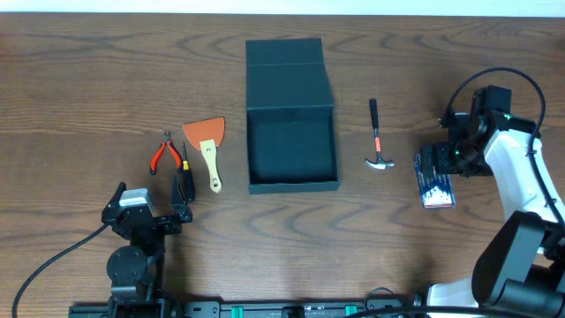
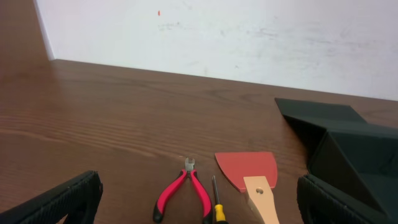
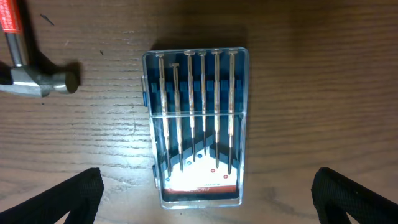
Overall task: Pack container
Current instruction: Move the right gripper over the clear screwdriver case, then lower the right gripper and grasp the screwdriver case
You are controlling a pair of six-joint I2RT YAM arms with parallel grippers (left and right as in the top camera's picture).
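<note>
Container (image 1: 293, 185) empty, lid (image 1: 284, 53) open: pliers (image 1: 163, 155), screwdriver (image 1: 186, 179), scraper (image 1: 207, 146) at 9 o'clock and hammer (image 1: 378, 141), driver set (image 1: 436, 184) at 3 o'clock unpacked; left tool (image 1: 148, 210) and right tool (image 1: 446, 159) fully open, empty.

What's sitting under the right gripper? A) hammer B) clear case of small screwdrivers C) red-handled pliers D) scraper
B: in the right wrist view the screwdriver case lies centred below the open right gripper, with the hammer off to one side.
</note>
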